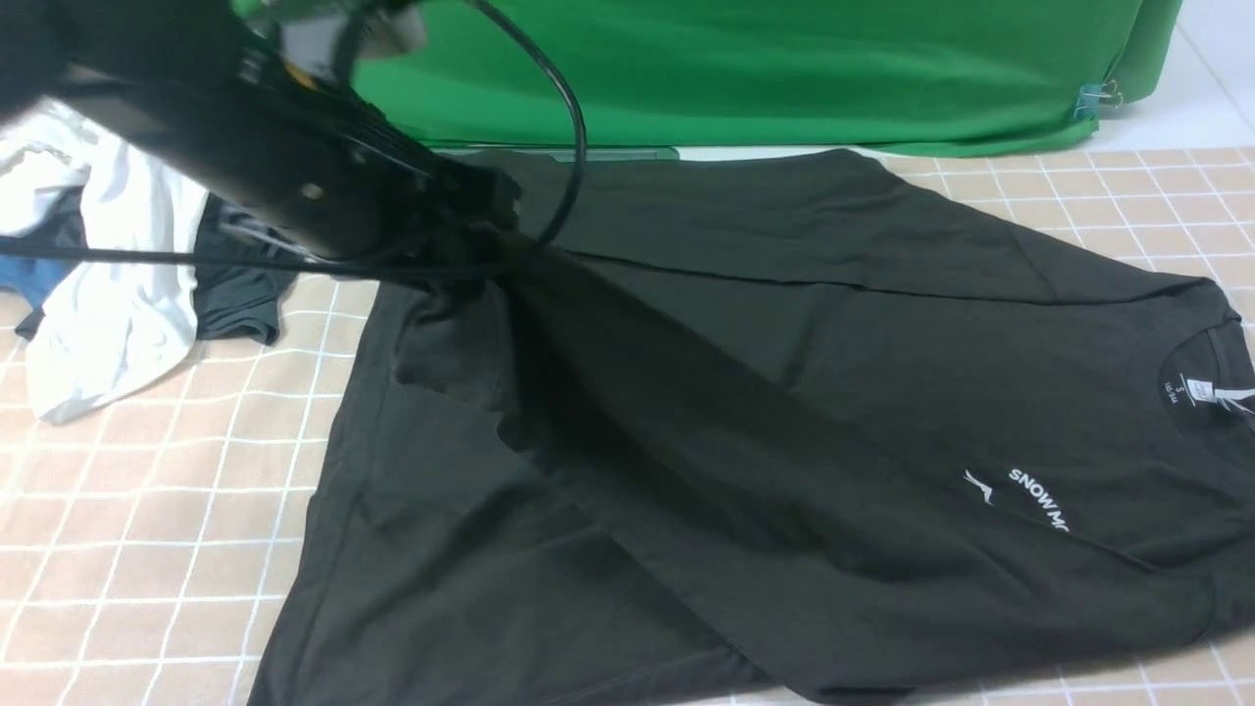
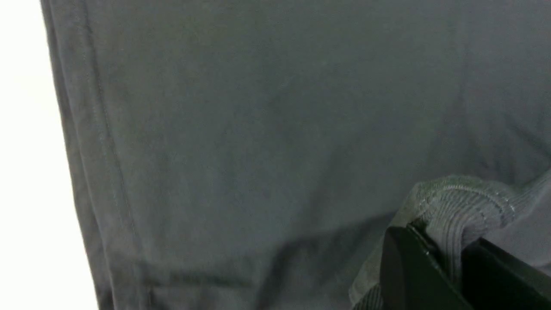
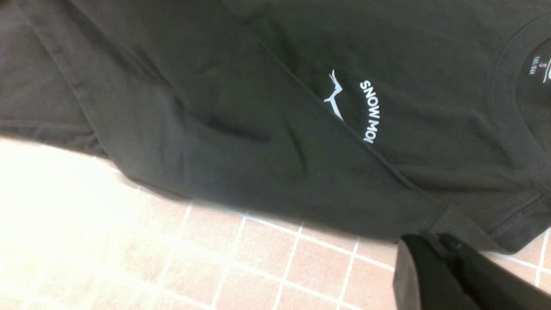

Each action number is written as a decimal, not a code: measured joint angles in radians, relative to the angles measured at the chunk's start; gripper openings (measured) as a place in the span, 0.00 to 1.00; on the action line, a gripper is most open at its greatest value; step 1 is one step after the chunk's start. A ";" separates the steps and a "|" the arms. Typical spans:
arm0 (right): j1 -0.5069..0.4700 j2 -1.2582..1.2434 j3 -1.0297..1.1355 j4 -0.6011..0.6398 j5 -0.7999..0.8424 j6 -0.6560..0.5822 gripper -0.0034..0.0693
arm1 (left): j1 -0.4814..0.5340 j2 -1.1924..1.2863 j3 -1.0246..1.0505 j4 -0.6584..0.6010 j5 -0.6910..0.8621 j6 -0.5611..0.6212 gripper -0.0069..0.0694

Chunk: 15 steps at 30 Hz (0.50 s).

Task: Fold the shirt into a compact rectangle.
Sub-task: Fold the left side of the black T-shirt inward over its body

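Black cable (image 1: 574, 127) loops over the large black T-shirt (image 1: 784, 373) with white chest print, spread on a pink checked tablecloth (image 1: 127, 549). Beside its hem lie a crumpled white garment (image 1: 108, 284) and a small dark grey garment (image 1: 240, 294). The shirt's long axis runs left to right, collar rightward. The left gripper (image 2: 447, 252) pinches a ribbed shirt edge. The right gripper (image 3: 434, 245) has its jaws pressed together in the air above the shirt's near edge.
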 joint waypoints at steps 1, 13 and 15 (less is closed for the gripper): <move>0.000 0.000 0.000 0.000 0.000 0.000 0.09 | 0.000 0.031 0.000 0.004 -0.017 0.000 0.14; 0.000 0.000 0.000 0.000 -0.003 0.000 0.09 | 0.001 0.119 -0.198 0.075 0.043 -0.115 0.14; 0.000 0.000 0.000 0.000 -0.003 0.000 0.09 | 0.002 0.117 -0.249 0.052 0.055 -0.119 0.14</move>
